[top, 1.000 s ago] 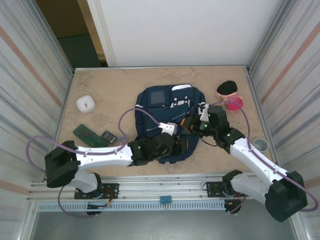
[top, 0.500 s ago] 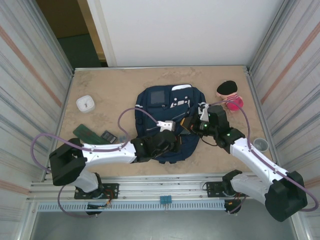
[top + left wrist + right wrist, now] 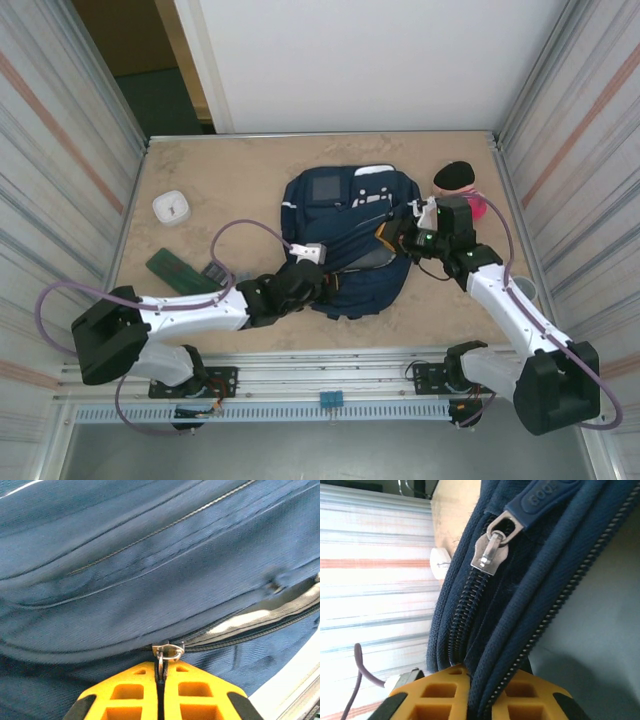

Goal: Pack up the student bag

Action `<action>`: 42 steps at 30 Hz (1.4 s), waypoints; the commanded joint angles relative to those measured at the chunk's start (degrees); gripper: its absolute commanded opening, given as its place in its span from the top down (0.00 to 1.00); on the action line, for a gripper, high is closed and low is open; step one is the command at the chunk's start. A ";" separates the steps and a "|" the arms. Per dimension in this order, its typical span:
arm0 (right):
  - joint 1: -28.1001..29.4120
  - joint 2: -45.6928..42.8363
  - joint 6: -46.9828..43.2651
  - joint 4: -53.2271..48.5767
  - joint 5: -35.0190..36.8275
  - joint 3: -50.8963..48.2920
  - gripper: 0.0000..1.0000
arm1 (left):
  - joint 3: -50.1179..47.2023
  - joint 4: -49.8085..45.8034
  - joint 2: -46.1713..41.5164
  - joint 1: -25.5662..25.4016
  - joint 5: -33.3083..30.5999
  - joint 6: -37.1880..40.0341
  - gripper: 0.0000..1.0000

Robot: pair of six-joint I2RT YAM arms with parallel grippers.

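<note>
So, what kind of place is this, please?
Probably a robot test cell in a lab, not a home. A stone-look table is walled by ribbed panels, two arms are bolted to a metal rail at its near edge, and a bag is laid out on it.

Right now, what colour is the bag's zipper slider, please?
Silver; the zipper slider shows best from the right wrist.
</note>
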 commanded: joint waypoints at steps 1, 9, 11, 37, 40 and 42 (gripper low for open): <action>1.89 -1.63 -0.12 4.01 0.65 1.76 0.69 | -0.51 4.15 -1.27 0.87 2.18 5.16 1.00; 14.46 -1.18 7.32 13.11 14.29 -5.82 0.43 | 1.32 11.62 0.31 1.00 6.81 6.77 1.00; 15.80 0.20 7.42 14.44 16.38 -6.17 0.50 | 1.56 12.10 0.14 1.00 7.65 6.86 1.00; 3.92 4.15 0.13 6.65 2.16 2.45 0.54 | -0.40 1.77 -6.20 7.33 6.70 8.69 1.00; 8.17 3.02 3.63 9.88 7.42 0.31 0.44 | 0.02 2.81 -5.95 7.33 7.52 8.87 1.00; 11.16 3.00 5.30 11.77 10.69 -0.85 0.41 | 0.35 3.35 -5.81 7.31 8.46 9.30 1.00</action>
